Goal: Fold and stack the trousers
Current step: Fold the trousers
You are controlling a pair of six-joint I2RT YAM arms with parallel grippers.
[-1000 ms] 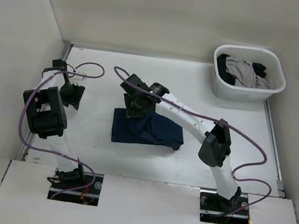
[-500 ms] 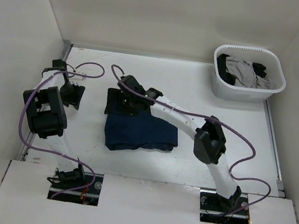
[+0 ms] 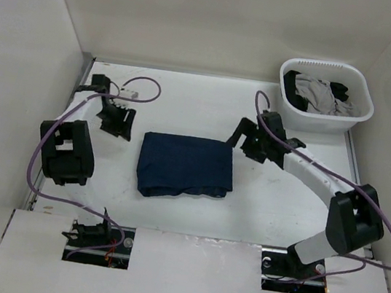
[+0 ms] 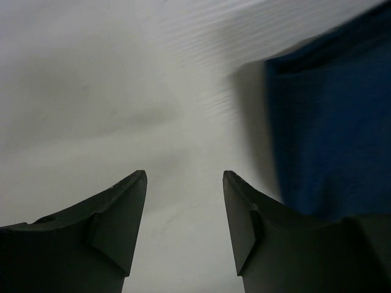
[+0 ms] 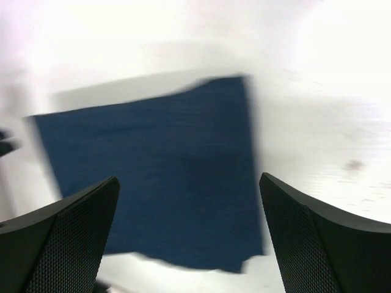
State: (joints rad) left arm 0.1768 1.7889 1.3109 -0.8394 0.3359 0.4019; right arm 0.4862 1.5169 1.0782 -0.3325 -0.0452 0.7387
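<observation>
The trousers [image 3: 186, 167], dark navy denim, lie folded into a flat rectangle in the middle of the table. In the right wrist view the trousers [image 5: 159, 165] fill the space ahead of my right gripper [image 5: 189, 189]. That right gripper [image 3: 245, 142] hangs just right of the fold, open wide and holding nothing. My left gripper [image 3: 119, 128] sits just left of the fold, open, with bare table between its fingers [image 4: 122, 213]. The edge of the trousers [image 4: 330, 134] shows to the right of the left gripper [image 4: 184, 183].
A white basket [image 3: 317, 122] stands at the back right corner, holding a light grey garment [image 3: 320, 91] and a black garment [image 3: 294, 84]. White walls close in the table on the left, back and right. Purple cables trail along both arms.
My right gripper opened, let go of the trousers and pulled back to the right. The top layer now lies flat in a neat fold. The left gripper shifted slightly toward the trousers.
</observation>
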